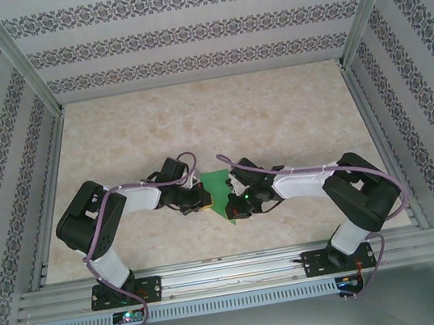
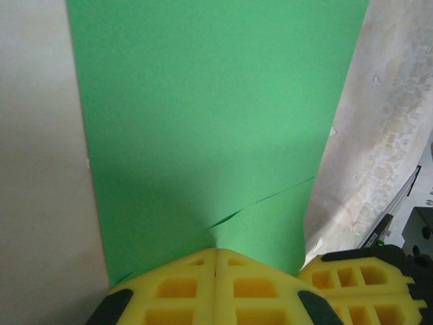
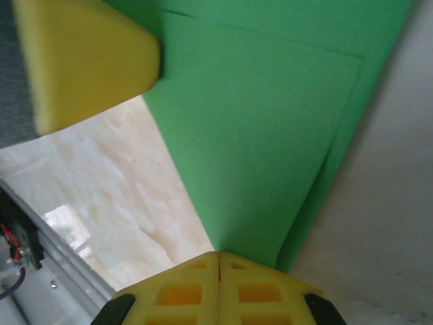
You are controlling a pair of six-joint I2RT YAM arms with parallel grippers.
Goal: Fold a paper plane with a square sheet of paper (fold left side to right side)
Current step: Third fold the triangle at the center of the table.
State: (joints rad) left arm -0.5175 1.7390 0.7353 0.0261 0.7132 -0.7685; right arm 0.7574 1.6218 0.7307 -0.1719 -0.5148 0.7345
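Two grippers meet above the table, close to the middle of its front edge. The left gripper and the right gripper are each clenched on the square sheet of paper, already creased. A fold seems underway; next, the edges must be aligned before pressing.

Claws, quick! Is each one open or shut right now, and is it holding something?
The left claw is shut, pinching the green paper.
The right claw is shut, pinching the green paper too.
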